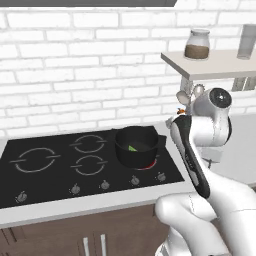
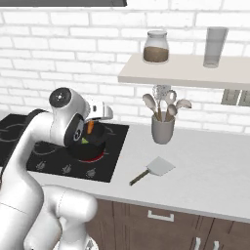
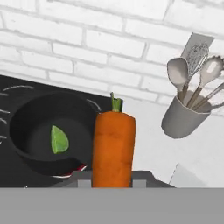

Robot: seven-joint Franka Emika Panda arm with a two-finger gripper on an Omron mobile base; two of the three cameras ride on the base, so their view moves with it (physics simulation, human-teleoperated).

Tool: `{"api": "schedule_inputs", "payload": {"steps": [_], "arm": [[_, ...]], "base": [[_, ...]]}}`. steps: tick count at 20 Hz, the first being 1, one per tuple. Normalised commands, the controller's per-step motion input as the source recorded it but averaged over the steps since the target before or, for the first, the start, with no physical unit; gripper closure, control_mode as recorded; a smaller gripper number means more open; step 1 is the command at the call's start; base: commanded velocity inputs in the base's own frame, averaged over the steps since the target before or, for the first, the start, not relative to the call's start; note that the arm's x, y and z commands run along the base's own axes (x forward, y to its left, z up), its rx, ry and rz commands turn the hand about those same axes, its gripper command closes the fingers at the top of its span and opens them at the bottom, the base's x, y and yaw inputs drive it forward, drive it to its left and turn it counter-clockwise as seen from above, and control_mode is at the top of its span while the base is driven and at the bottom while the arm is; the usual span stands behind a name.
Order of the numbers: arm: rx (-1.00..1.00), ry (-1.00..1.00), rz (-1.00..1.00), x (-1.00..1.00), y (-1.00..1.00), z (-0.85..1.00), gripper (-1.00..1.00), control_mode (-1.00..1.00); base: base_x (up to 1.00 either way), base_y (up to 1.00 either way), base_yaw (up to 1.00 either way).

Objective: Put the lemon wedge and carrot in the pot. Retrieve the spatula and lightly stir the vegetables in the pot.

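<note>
My gripper (image 3: 112, 179) is shut on the carrot (image 3: 113, 146), an orange stub with a green top that stands upright between the fingertips. The black pot (image 3: 17, 120) sits on the hob's right-hand ring, down and to the left of the carrot. The lemon wedge (image 3: 59, 140) lies on the pot's floor. In the right base view the carrot (image 2: 90, 126) hangs just above the pot (image 2: 92, 151), which holds the wedge (image 2: 85, 140). The spatula (image 2: 155, 169) lies flat on the counter to the right of the hob. From the left base camera I see the pot (image 1: 136, 146) and the wedge (image 1: 132, 148) inside it.
A grey utensil cup (image 2: 162, 129) with spoons and a whisk stands against the brick wall, right of the hob (image 1: 60, 165). Above it a shelf (image 2: 185, 73) carries a jar (image 2: 156, 47) and a glass (image 2: 215, 46). Knobs line the hob's front edge.
</note>
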Motion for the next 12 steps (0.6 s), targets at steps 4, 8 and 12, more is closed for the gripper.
{"api": "schedule_inputs", "payload": {"steps": [4,8,12], "arm": [[-0.02,0.03,0.40,0.64,1.00,0.05,1.00,-1.00],[-0.11,0.00,0.36,0.55,0.89,-0.38,1.00,-1.00],[-0.16,0.00,0.28,0.52,0.44,-0.64,1.00,-1.00]], "base": [[0.00,0.00,0.00],[0.00,0.00,0.00],[0.00,0.00,0.00]]}}
